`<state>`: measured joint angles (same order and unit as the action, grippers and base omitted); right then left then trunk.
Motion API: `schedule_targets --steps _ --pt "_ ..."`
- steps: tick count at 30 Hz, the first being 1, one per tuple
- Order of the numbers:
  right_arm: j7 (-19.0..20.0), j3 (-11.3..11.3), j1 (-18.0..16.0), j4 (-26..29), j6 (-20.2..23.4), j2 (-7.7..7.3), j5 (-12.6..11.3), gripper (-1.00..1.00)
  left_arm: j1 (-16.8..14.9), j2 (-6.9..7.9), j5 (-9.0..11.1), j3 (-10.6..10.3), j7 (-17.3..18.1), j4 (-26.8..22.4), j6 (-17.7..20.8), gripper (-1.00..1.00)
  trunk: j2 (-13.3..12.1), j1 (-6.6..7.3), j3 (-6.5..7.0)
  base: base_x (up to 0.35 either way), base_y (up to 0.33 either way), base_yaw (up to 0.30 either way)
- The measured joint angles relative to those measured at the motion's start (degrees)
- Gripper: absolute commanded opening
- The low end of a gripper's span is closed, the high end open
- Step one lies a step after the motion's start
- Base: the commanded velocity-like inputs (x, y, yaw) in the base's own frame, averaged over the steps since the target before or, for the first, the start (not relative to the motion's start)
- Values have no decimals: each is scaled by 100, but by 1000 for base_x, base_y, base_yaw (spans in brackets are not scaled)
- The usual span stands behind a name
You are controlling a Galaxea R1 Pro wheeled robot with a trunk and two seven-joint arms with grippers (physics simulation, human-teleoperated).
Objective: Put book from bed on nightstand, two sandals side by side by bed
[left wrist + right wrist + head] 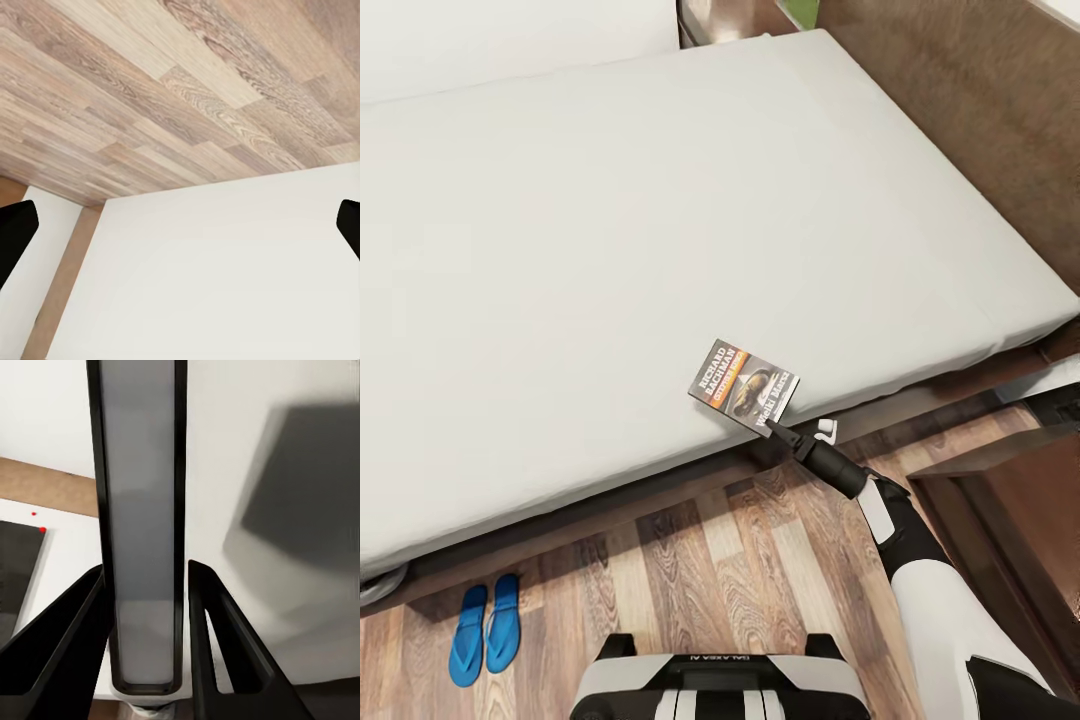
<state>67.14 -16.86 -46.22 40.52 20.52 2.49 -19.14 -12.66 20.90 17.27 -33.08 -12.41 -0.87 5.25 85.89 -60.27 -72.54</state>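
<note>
The book (744, 384), a dark paperback with an orange band, is near the front edge of the bed (610, 220) on its pale-grey mattress. My right gripper (778, 430) is shut on the book's near corner. In the right wrist view the book (142, 495) stands edge-on between the two black fingers (214, 622), and it casts a shadow on the mattress. The two blue sandals (485, 628) lie side by side on the floor by the bed's front edge, far to the left. My left gripper (180, 229) is open over a white surface and the wood floor.
A dark reddish-brown nightstand (1040, 530) stands at the right, beside the bed's head end and close to my right arm. The wooden headboard (980, 100) runs along the upper right. Wood-plank floor (740, 560) lies between my base and the bed frame.
</note>
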Motion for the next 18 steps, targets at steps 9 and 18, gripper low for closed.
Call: schedule_targets --steps 9,18 --pt "6 6 0 0 11 -1 -6 -100 0 3 0 0 0 0 0 100 -361 198 162 0 0 0" --pt "71 16 1 16 48 -2 -3 -100 0 8 0 0 7 0 0 100 -722 395 323 0 0 0"
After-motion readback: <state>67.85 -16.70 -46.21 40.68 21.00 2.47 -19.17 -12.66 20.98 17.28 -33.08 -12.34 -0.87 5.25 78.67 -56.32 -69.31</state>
